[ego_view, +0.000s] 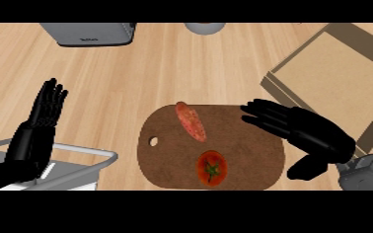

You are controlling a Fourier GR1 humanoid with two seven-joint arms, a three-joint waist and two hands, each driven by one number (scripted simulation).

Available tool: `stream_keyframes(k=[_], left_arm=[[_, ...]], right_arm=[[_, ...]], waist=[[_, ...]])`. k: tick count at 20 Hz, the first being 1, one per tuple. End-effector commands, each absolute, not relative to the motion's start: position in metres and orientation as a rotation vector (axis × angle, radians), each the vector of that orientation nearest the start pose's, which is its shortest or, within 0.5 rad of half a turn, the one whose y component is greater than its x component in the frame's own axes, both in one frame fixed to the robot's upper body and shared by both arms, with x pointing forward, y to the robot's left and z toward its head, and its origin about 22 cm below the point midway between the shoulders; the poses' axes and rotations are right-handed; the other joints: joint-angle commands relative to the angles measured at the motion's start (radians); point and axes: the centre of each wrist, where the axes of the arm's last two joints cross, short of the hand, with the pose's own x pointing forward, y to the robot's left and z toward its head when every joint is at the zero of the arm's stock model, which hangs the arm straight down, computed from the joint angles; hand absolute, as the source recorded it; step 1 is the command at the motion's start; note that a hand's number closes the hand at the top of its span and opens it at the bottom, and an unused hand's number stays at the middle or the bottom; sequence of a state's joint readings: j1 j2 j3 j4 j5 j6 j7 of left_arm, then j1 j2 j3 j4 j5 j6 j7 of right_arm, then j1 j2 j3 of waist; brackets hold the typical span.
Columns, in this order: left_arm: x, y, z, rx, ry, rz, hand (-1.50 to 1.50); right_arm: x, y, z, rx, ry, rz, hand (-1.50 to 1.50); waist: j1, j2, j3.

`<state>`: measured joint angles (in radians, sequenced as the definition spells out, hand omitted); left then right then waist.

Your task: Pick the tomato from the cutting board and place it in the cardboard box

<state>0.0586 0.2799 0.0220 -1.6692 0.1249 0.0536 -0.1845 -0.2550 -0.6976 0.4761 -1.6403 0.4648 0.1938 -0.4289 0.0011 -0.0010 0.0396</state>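
Note:
A red tomato with a green stem lies on the near part of a brown cutting board. My right hand hovers open over the board's right edge, fingers stretched to the left, a little right of and beyond the tomato, not touching it. The cardboard box stands open at the right, behind that hand. My left hand rests open at the left edge, fingers up.
A reddish sausage lies on the board's far part. A grey toaster-like appliance stands at the back left, and a grey round object at the back centre. A white wire basket sits at the lower left.

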Motion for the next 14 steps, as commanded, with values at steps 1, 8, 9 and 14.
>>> stream_keyframes(k=[1, 8, 9, 14], left_arm=[[0.213, 0.358, 0.012, 0.552, -1.488, -0.181, 0.00], [0.213, 0.355, 0.012, 0.557, -1.471, -0.178, 0.00], [0.210, 0.355, 0.011, 0.543, -1.476, -0.179, 0.00], [0.219, 0.354, 0.017, 0.562, -1.465, -0.175, 0.00]], right_arm=[[0.261, -0.237, 0.072, -0.184, -1.660, 1.751, -1.50], [0.258, -0.208, 0.064, -0.264, -1.559, 1.824, -1.50], [0.255, -0.197, 0.062, -0.263, -1.570, 1.811, -1.50], [0.256, -0.184, 0.062, -0.271, -1.554, 1.843, -1.50]], waist=[[0.008, 0.019, -0.039], [0.005, 0.018, -0.037], [0.010, 0.015, -0.038], [-0.003, 0.020, -0.035]])
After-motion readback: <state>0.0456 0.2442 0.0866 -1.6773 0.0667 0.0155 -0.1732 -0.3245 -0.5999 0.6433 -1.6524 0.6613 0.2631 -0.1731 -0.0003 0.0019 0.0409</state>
